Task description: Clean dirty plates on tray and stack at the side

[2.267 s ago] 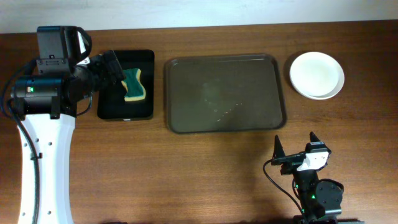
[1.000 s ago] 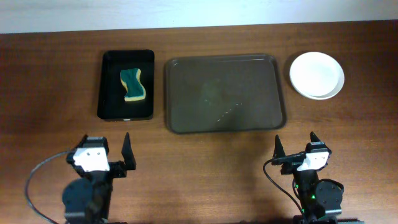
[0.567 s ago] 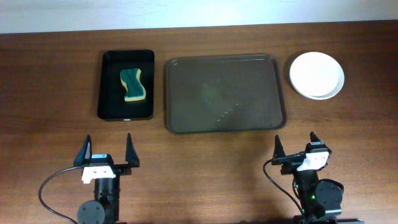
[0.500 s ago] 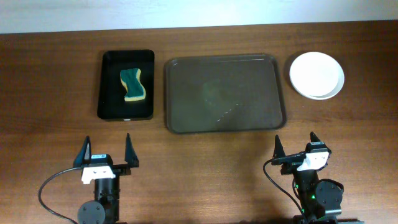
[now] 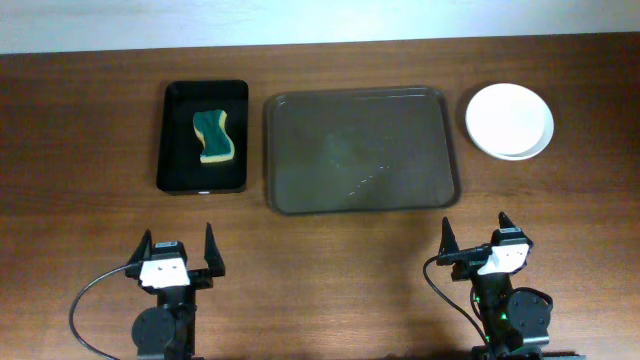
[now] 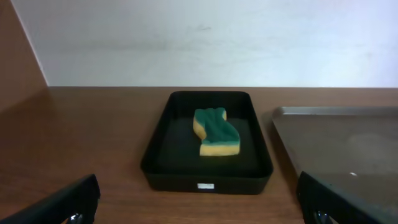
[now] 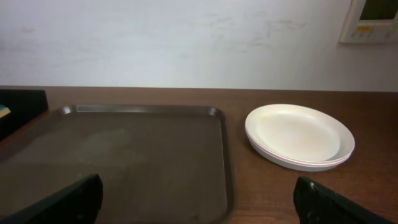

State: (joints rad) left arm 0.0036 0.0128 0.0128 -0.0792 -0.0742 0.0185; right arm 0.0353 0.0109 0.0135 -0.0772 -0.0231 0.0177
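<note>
The plates (image 5: 509, 120) sit stacked on the table to the right of the dark brown tray (image 5: 360, 149); in the right wrist view the stack (image 7: 299, 135) shows layered rims. The tray (image 7: 124, 162) holds no plates, only faint streaks. My left gripper (image 5: 177, 252) is open and empty near the table's front left, facing the black tray. My right gripper (image 5: 473, 239) is open and empty near the front right, facing the brown tray and the plates.
A smaller glossy black tray (image 5: 202, 137) at the back left holds a green and yellow sponge (image 5: 213, 136), also in the left wrist view (image 6: 216, 131). A pale wall runs behind the table.
The left arm has left the sponge in the black tray and pulled back to the front left of the table, open. The right arm and the plates have not moved.
</note>
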